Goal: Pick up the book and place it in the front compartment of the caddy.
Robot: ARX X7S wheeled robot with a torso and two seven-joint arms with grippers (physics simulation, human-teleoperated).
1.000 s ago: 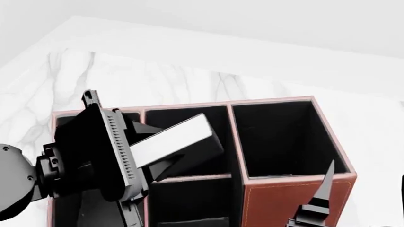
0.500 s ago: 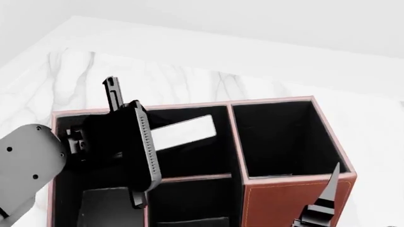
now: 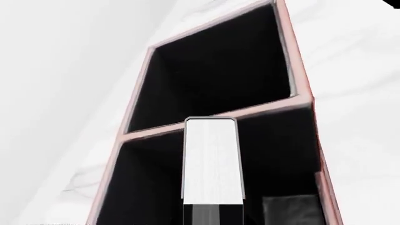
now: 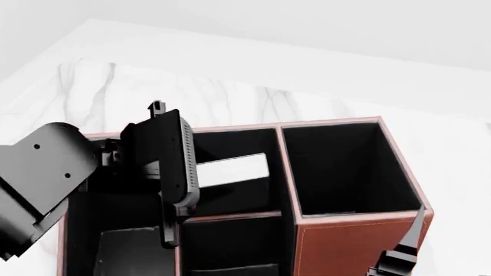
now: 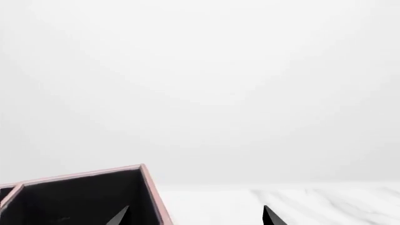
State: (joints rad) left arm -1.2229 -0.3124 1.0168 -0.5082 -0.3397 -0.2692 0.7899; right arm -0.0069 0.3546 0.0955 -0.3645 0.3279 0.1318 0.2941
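The caddy (image 4: 345,244) is reddish-brown with a black interior and stands close below me. My left gripper (image 4: 178,172) is shut on the book (image 4: 232,169). It holds the book nearly level over the back middle compartment, white page edges up. In the left wrist view the book (image 3: 212,161) points out across the divider rim of the caddy (image 3: 262,108). I cannot tell whether it dips below the rim. My right gripper (image 5: 195,219) is open and empty beside the caddy's tall right corner (image 5: 147,187). One of its fingers (image 4: 413,234) shows in the head view.
The caddy stands on a white marble table (image 4: 192,95) with a pale wall behind it. A grey flat object (image 4: 126,250) lies in the caddy's near left compartment. The tall right compartment (image 4: 345,167) is dark inside.
My left arm has swung back and right and turned. The book has levelled out and sits lower over the middle compartment. The right gripper's finger has dropped lower and to the right.
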